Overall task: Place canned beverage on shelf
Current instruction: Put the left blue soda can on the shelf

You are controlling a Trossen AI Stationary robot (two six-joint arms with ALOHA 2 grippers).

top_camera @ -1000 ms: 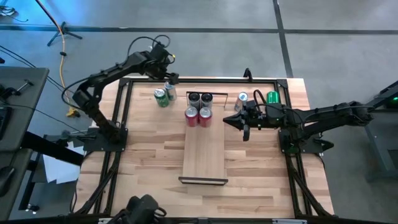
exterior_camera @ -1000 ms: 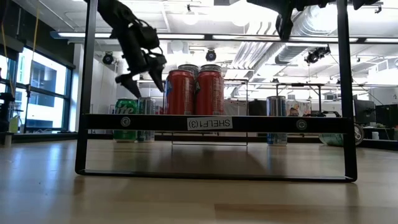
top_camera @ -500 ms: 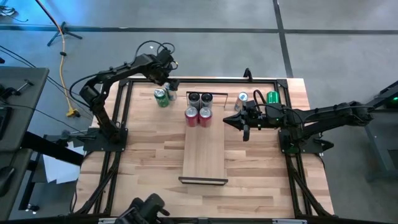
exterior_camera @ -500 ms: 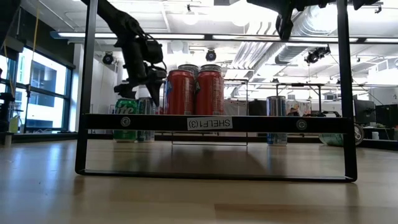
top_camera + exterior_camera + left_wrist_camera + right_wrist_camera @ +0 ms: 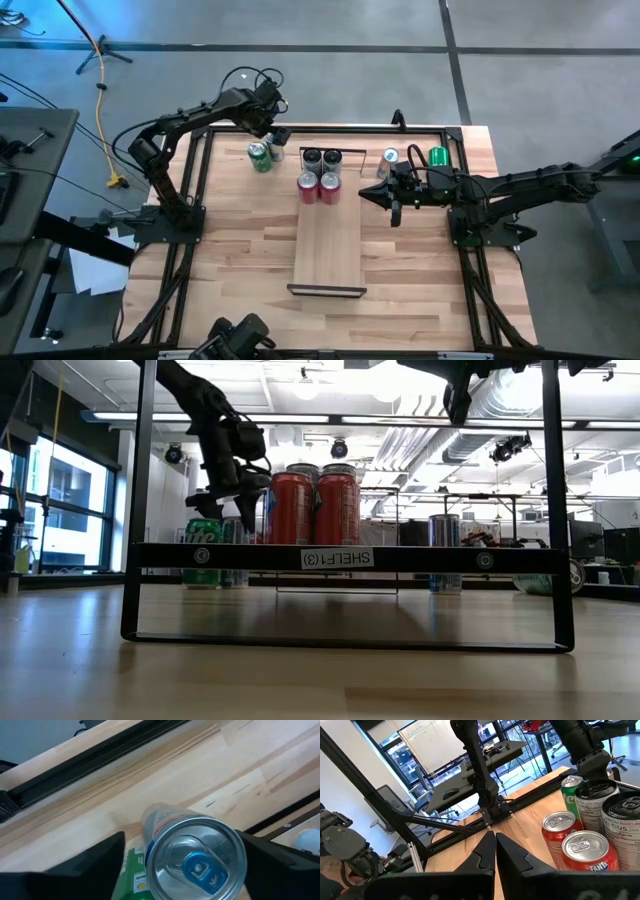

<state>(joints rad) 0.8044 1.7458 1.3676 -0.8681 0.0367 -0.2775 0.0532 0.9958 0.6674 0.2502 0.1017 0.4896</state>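
A silver can with a blue tab [image 5: 197,860] stands upright on the tabletop at the far left, next to a green can [image 5: 259,155]. My left gripper [image 5: 272,135] points down over the silver can, open, with one finger on each side of its top. The shelf [image 5: 328,240] lies mid-table. Two red cans [image 5: 319,186] and two dark-topped cans [image 5: 322,158] stand on its far end. My right gripper [image 5: 372,195] hovers shut to the right of those cans, holding nothing. My left gripper [image 5: 185,865] comes from above and straddles the silver can's upper rim. One finger [image 5: 90,865] stands clear, with the green can [image 5: 131,880] showing in the gap. The other finger [image 5: 280,860] lies right beside the rim [image 5: 242,851]; I cannot tell whether it touches.
A silver can [image 5: 390,157] stands and a green can [image 5: 438,157] lies at the far right of the table. Dark metal rails [image 5: 190,190] frame the tabletop. The near half of the shelf board is bare.
My left gripper has come almost straight down, from just above the silver can to around its top. The cans and my right arm have kept still.
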